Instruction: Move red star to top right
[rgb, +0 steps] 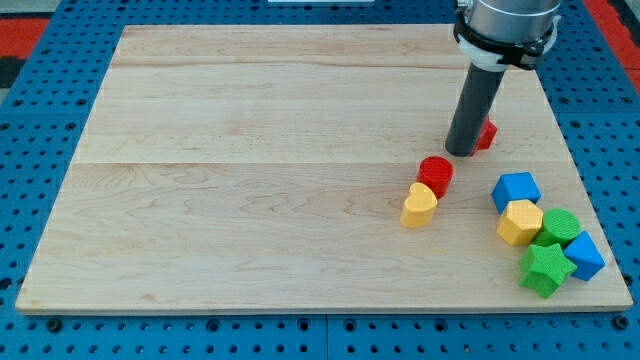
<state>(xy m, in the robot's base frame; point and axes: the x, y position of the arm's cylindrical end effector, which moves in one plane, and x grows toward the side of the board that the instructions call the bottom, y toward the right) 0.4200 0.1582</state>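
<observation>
Green star (546, 269) lies nearest the camera, uninvolved. My tip (460, 152) carries no jaws, so it holds nothing; it touches the red star (486, 134), which sits just to its right and mostly hidden. Judged push direction: toward the view's top right.

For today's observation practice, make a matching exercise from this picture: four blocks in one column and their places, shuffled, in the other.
1. red star
2. yellow heart
3. green star
4. red cylinder

A. lowest in the right-hand cluster
B. partly hidden behind my tip
C. just above the yellow heart
D. leftmost block

Pairs: 1-B, 2-D, 3-A, 4-C
</observation>
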